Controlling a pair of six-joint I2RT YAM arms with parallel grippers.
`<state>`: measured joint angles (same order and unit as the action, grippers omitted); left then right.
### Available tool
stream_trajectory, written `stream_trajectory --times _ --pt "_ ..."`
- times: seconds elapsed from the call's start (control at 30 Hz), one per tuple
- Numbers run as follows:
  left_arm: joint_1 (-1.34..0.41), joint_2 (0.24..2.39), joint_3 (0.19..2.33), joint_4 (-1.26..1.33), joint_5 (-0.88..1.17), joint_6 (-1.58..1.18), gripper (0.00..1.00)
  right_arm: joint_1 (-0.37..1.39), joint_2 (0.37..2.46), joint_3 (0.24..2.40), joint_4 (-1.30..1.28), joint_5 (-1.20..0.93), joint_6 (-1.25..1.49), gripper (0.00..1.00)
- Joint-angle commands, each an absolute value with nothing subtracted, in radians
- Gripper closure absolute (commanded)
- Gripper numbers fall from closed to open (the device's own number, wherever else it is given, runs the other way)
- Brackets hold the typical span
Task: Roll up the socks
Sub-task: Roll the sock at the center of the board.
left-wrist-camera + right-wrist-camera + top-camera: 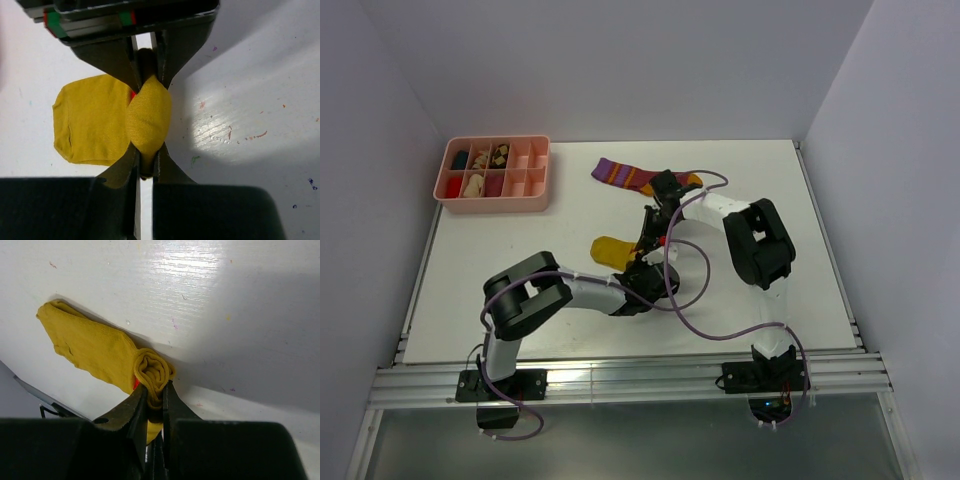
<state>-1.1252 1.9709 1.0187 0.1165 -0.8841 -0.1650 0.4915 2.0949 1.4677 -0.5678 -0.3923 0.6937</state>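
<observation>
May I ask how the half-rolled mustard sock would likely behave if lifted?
Probably floppy: the mustard sock lies flat and limp beyond its roll. That roll would likely loosen once released, as only the left tool and right tool pinch it shut.

Pretty clearly a robotics lab booth: plain white wall panels around a scuffed white tabletop, black-and-white left robot arm and right arm bolted to a silver aluminium rail.

Plain mustard-yellow sock; purple-and-orange striped sock, upper centre; pink tray, upper left; white table.
</observation>
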Motion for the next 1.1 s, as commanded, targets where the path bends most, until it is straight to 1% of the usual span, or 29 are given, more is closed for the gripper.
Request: stream_trajectory --times 0.0,0.03,0.07,0.13,0.17,0.2,0.23,0.33,0.37,0.4,0.47,0.5,0.7,0.77,0.8,0.87,0.9,0.93,1.07 --pt "-1.102 1.905 1.017 0.015 -0.723 -0.284 0.99 0.479 2.089 1.434 -0.511 -0.405 0.701 0.97" --pt "-1.076 1.885 1.0 0.005 -0.689 -0.325 0.99 0.474 2.062 1.424 -0.464 -0.41 0.71 0.94" --pt "-1.062 1.85 0.994 -0.027 -0.639 -0.348 0.99 0.469 2.048 1.402 -0.44 -0.413 0.718 0.86" --pt "-1.019 1.818 0.971 -0.047 -0.591 -0.405 0.99 0.457 2.002 1.381 -0.378 -0.408 0.745 0.75" --pt "-1.006 1.787 0.963 -0.054 -0.536 -0.423 0.99 0.453 1.988 1.361 -0.355 -0.403 0.756 0.65" --pt "-0.982 1.775 0.954 -0.063 -0.507 -0.443 0.99 0.448 1.974 1.35 -0.332 -0.397 0.776 0.6" --pt "-0.965 1.749 0.934 -0.061 -0.474 -0.472 0.99 0.439 1.947 1.329 -0.29 -0.393 0.788 0.51" --pt "-0.896 1.715 0.882 -0.049 -0.346 -0.54 0.99 0.42 1.884 1.293 -0.212 -0.364 0.825 0.41" --pt "-0.878 1.688 0.865 -0.041 -0.312 -0.555 0.99 0.416 1.867 1.276 -0.201 -0.347 0.827 0.36" --pt "-0.838 1.677 0.847 -0.017 -0.239 -0.572 0.99 0.414 1.838 1.266 -0.189 -0.319 0.827 0.35" --pt "-0.795 1.649 0.799 -0.009 -0.161 -0.615 0.99 0.413 1.807 1.232 -0.147 -0.298 0.824 0.32" --pt "-0.754 1.641 0.775 0.029 -0.081 -0.647 0.99 0.413 1.786 1.221 -0.124 -0.29 0.815 0.32" --pt "-0.614 1.594 0.697 0.084 0.106 -0.742 0.99 0.422 1.708 1.112 -0.028 -0.296 0.7 0.32" --pt "-0.585 1.583 0.673 0.087 0.144 -0.771 0.99 0.431 1.691 1.088 -0.017 -0.287 0.622 0.34" --pt "-0.534 1.58 0.646 0.097 0.197 -0.802 0.99 0.461 1.672 1.077 -0.02 -0.263 0.542 0.35" --pt "-0.505 1.582 0.631 0.101 0.216 -0.817 1.0 0.486 1.672 1.078 -0.023 -0.267 0.485 0.36" --pt "-0.488 1.588 0.623 0.107 0.233 -0.825 0.99 0.498 1.675 1.089 -0.026 -0.276 0.459 0.39" --pt "-0.46 1.592 0.615 0.116 0.265 -0.833 0.99 0.511 1.692 1.098 -0.029 -0.305 0.424 0.41" --pt "-0.416 1.605 0.566 0.164 0.319 -0.861 0.99 0.552 1.752 1.146 -0.044 -0.331 0.411 0.43"
